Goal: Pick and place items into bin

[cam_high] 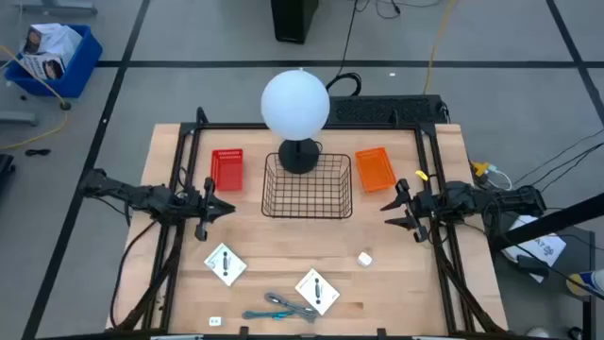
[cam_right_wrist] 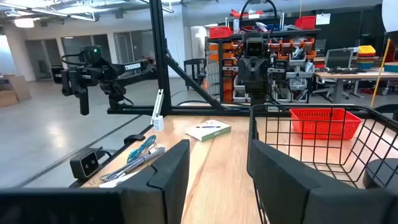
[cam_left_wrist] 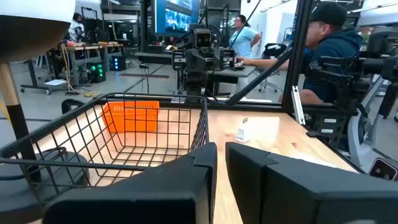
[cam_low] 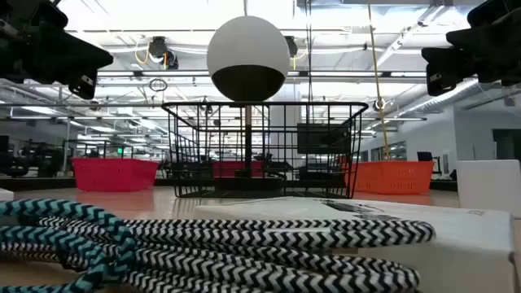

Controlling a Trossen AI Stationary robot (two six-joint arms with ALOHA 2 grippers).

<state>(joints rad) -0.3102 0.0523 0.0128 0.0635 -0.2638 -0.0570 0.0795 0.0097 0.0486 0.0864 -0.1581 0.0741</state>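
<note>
Two white square cards with a dark mark lie flat on the wooden table, one near the left arm's side and one near the table's near edge. A tiny white cube sits to the right of them. A bundle of teal and black-and-white braided cables lies by the near edge and also shows in the right wrist view. The black wire basket stands mid-table. My left gripper hovers left of the basket, narrowly open. My right gripper hovers right of it, open. Neither holds anything.
A big white globe lamp stands just behind the basket. A red bin sits left of the basket and an orange bin right of it. Black frame rails run along both table sides. People are beyond the table.
</note>
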